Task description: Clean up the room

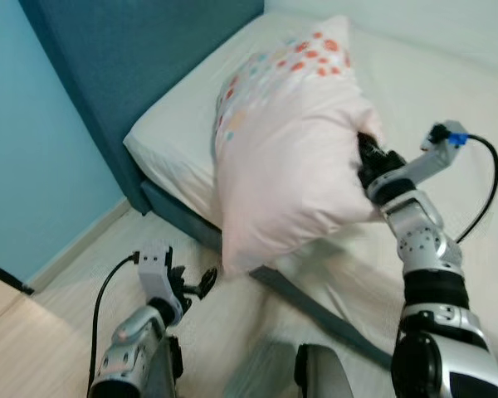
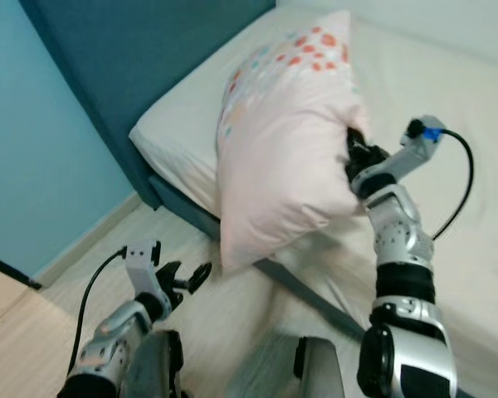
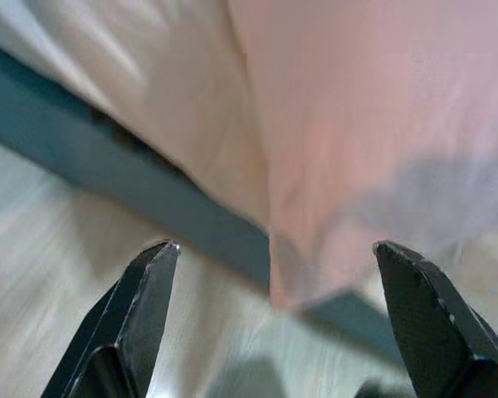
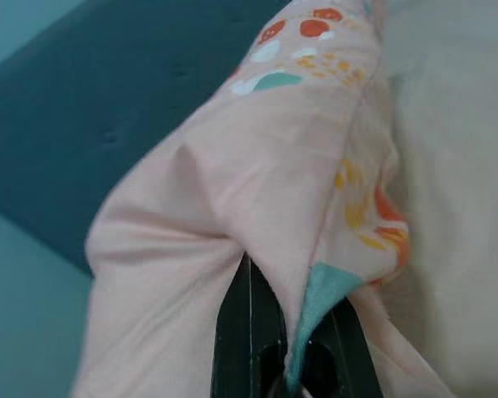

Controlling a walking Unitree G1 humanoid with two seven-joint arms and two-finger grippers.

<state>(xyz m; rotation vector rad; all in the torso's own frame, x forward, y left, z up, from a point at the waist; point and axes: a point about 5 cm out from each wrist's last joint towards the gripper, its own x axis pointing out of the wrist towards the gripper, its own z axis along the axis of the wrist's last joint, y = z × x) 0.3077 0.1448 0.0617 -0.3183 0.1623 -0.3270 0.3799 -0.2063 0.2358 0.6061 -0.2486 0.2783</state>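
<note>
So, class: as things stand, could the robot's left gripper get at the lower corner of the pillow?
Probably yes. The left gripper is open and low over the floor, and the pillow, held by the right gripper, hangs its corner ahead of the fingers with nothing between.

The two head cameras are looking forward and down from above both arms, facing the bed point(image 1: 183, 141) toward 12 o'clock. They are sharing nearly the same scene: the pillow point(image 1: 290, 141), the blue headboard point(image 1: 141, 50) at 11 o'clock and the pale floor point(image 2: 58, 323) at 7 o'clock.

The left wrist camera is looking along the left claw point(image 3: 274, 315) from low and close, facing the pillow's bottom corner and the bed's edge.

The right wrist camera is sitting very near the pillow, looking along the right claw point(image 4: 274, 348) toward the headboard.
</note>
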